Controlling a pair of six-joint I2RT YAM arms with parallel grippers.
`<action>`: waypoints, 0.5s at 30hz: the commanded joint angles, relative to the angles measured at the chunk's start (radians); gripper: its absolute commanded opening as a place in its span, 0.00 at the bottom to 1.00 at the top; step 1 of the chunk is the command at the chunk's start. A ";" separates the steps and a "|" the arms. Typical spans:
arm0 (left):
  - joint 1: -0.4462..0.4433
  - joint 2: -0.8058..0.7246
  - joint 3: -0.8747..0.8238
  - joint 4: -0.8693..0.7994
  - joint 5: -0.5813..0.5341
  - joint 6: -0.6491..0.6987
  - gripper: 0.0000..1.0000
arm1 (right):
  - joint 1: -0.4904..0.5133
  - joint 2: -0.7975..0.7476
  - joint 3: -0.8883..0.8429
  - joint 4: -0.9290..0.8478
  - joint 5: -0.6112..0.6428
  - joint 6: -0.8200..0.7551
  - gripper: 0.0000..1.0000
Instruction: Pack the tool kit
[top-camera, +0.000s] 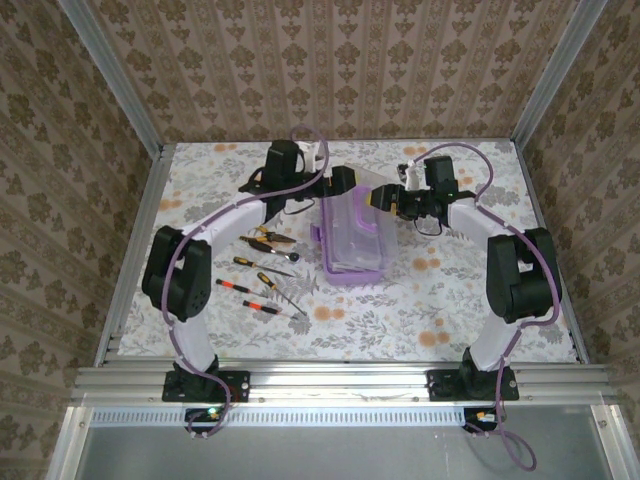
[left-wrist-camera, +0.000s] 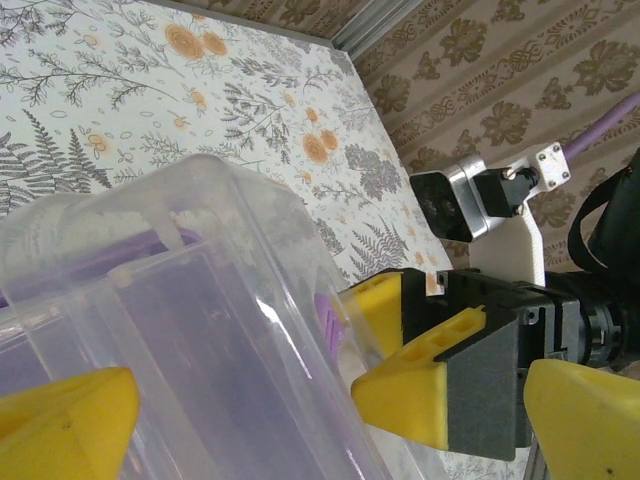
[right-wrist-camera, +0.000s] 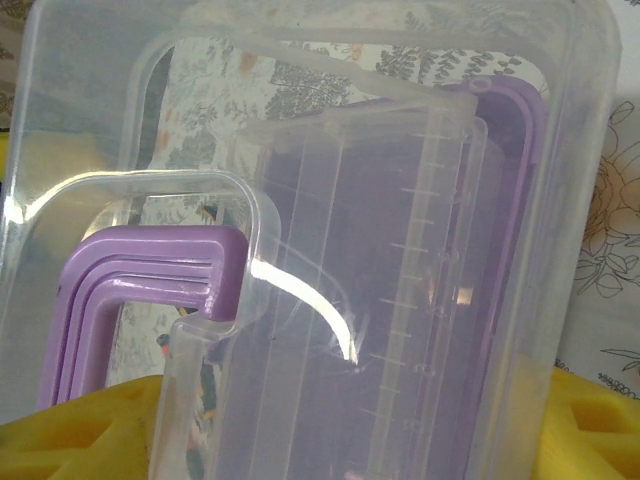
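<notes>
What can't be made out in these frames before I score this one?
- Contents of the box: top view, too small; right wrist view, blurred by the cloudy lid.
- Whether the right gripper holds the lid: right wrist view, its fingers cut off by the bottom edge.
- Exact kinds of the loose tools: top view, too small.

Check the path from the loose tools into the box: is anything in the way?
Yes. The clear lid is tilted up over the top of the purple box, so the tools on the table to its left have no way in yet. Nothing else shows on the strip of table between the tools and the box.
</notes>
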 joint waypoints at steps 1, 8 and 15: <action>-0.005 0.025 0.010 -0.007 0.019 -0.017 1.00 | -0.001 -0.006 -0.009 0.056 -0.089 0.038 0.48; -0.011 0.028 0.020 -0.016 0.019 -0.013 1.00 | -0.003 -0.006 -0.012 0.073 -0.097 0.048 0.49; 0.014 -0.026 -0.072 -0.020 -0.005 0.001 1.00 | -0.003 -0.007 -0.004 0.069 -0.097 0.050 0.48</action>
